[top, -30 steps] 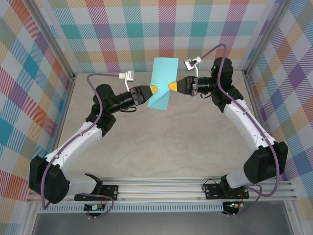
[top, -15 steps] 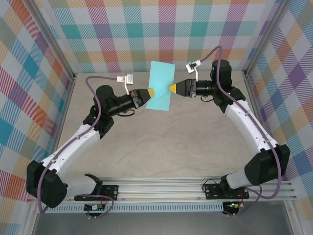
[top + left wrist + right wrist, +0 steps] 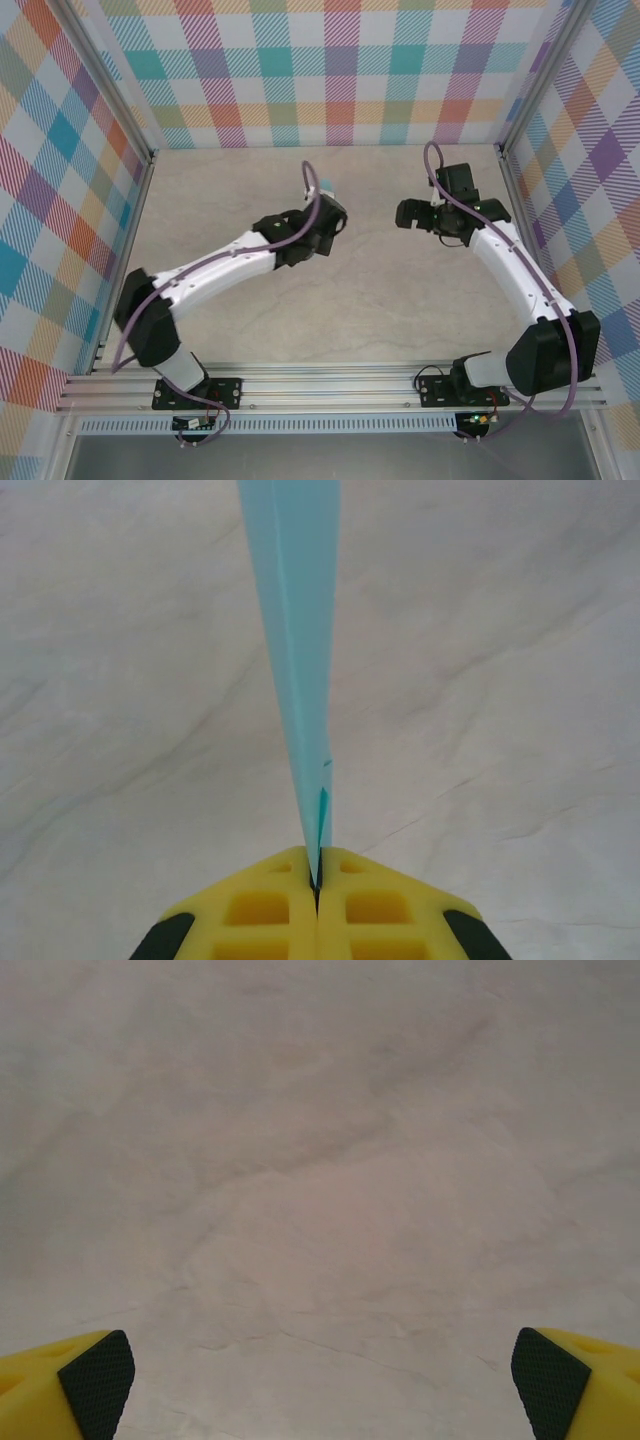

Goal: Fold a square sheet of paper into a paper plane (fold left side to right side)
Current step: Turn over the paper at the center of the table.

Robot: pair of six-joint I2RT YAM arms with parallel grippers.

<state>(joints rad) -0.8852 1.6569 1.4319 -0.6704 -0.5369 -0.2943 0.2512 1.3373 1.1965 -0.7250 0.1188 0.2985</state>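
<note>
On my left wrist feed the left hand (image 3: 317,878) is pinched tight on the turquoise paper (image 3: 300,630). Its two yellow fingers (image 3: 260,910) meet with only the sheet between them. The paper is thin and smooth, and I see it edge-on as a narrow blade that widens away from the fingertips to the top of the picture. Along it I can make out more than one layer, with a darker teal sliver right at the grip. I cannot tell whether its far end touches the desk (image 3: 320,1160).

From above, that arm reaches to the middle of the desk. A small bit of turquoise shows just beyond its wrist, toward the far wall.

The right hand (image 3: 322,1372) stands wide, with one yellow finger in each lower corner of its own view. Each finger carries a black textured pad (image 3: 95,1370), and bare desk lies between them. It holds nothing, and from above it sits near the left hand but apart from it.

The desk is pale, matte and stone-like, with faint grey veins. The fingers are moulded plastic with square recesses. Pastel checked panels (image 3: 340,70) wall the cell.
</note>
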